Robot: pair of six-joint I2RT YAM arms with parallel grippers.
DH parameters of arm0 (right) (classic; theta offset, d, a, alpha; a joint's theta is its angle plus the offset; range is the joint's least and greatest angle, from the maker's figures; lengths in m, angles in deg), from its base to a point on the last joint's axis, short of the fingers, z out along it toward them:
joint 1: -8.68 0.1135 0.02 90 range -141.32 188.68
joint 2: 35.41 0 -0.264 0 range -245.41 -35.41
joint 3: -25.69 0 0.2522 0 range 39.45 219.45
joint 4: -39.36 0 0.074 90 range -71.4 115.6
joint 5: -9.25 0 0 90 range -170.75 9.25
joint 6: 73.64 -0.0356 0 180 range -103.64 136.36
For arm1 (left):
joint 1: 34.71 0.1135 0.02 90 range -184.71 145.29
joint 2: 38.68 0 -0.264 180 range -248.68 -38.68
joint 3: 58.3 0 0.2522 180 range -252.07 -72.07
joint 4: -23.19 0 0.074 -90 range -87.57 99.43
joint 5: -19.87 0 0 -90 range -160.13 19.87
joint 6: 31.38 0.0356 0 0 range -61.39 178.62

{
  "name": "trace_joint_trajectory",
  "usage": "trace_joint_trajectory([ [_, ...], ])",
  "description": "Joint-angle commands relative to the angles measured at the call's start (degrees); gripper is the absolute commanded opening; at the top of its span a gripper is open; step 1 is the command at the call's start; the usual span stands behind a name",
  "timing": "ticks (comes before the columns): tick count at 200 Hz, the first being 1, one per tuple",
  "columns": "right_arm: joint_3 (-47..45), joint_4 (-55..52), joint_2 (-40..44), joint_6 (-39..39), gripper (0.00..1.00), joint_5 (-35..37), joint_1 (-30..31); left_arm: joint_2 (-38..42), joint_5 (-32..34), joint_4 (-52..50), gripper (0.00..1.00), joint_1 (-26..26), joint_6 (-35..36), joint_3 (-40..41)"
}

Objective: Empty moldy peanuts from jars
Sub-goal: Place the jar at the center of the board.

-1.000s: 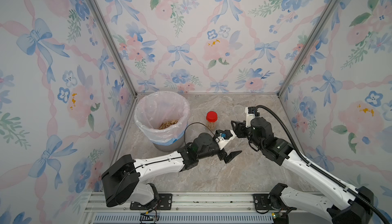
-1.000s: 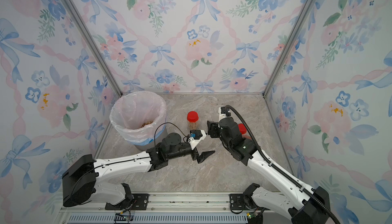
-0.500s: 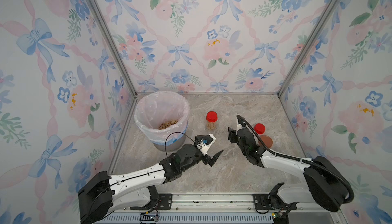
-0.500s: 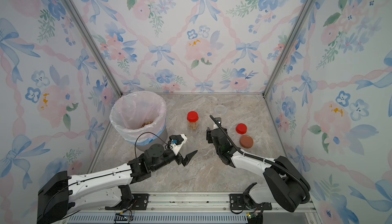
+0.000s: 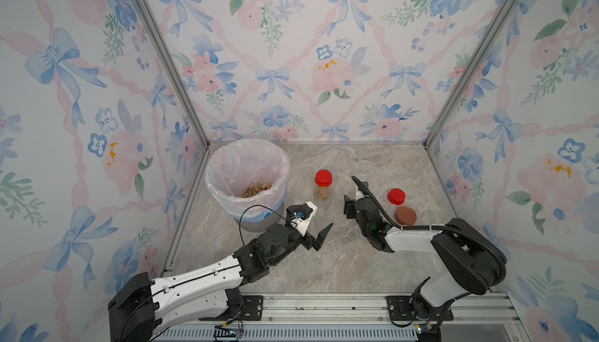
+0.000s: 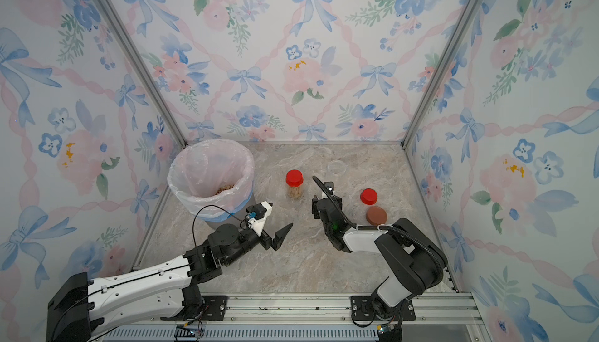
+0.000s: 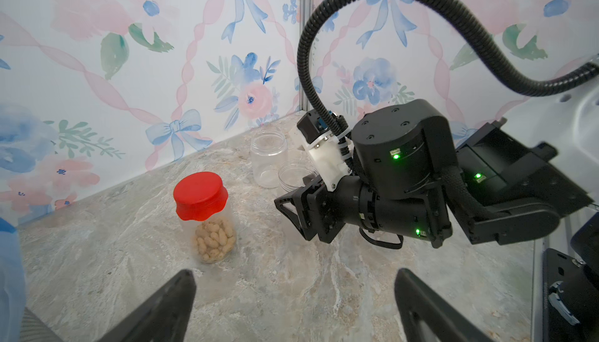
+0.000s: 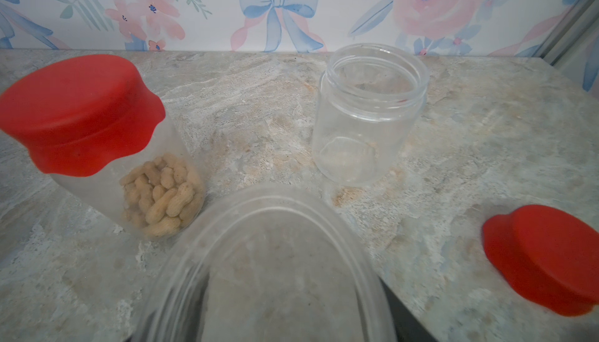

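A slim clear jar (image 5: 323, 184) (image 6: 294, 184) (image 7: 207, 214) (image 8: 97, 136) with a red lid stands mid-table, holding moldy peanuts (image 7: 214, 238) (image 8: 162, 194). More peanuts (image 5: 257, 189) (image 6: 226, 190) lie heaped in the lined bin (image 5: 227, 165). My right gripper (image 5: 348, 205) (image 6: 319, 205) (image 7: 301, 209) is shut on a wide clear jar (image 8: 269, 259) (image 7: 293, 175) that looks empty; the jar hides the jaws in the right wrist view. Another lidless empty jar (image 5: 364, 166) (image 6: 336, 166) (image 7: 268, 158) (image 8: 366, 113) stands behind. My left gripper (image 5: 316, 233) (image 6: 275, 235) (image 7: 295, 291) is open and holds nothing.
A loose red lid (image 5: 396, 196) (image 6: 368, 196) (image 8: 544, 259) and a brown lid (image 5: 405, 216) (image 6: 376, 216) lie on the marble table right of the right gripper. The bin (image 6: 181, 175) stands at the back left corner. Floral walls close three sides.
Both arms have drawn apart. The right gripper has sunk close to the table with the clear jar. The left gripper has moved to the left.
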Motion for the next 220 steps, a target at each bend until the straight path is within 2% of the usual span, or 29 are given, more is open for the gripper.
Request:
trace_joint_trajectory([
  [1,0.7,2.3,-1.9,-1.7,0.51,0.9,-0.6,-0.5,2.5,-0.9,0.98,0.1,-1.1,0.6],
  [40,0.4,3.2,-3.5,-3.3,0.63,-0.7,-0.8,-1.3,3.2,-0.8,0.98,0.2,-1.3,0.2],
  [85,0.3,0.8,-2.5,-3.3,0.86,-0.3,-0.6,-2.3,4.8,-0.8,0.98,0.2,-2.1,-0.1],
  [120,0.9,-1.8,-0.5,-2.7,0.97,-0.6,-0.5,-3.0,5.7,-0.8,0.98,0.1,-1.7,0.1],
  [134,1.2,-2.6,0.5,-2.4,1.0,-1.0,-0.5,-3.1,4.9,-0.7,0.98,0.1,-1.4,0.2],
  [159,2.0,-4.9,2.6,-1.8,0.98,-1.5,-0.1,-2.9,5.0,-0.6,0.98,0.2,-0.9,0.6],
  [189,4.3,-11.6,6.4,-0.5,0.98,0.2,0.8,-3.2,9.8,0.1,0.98,0.2,-1.8,0.8],
  [220,4.9,-15.7,11.3,0.9,0.98,0.9,1.4,-4.3,11.1,0.1,0.98,0.2,-1.4,0.2],
])
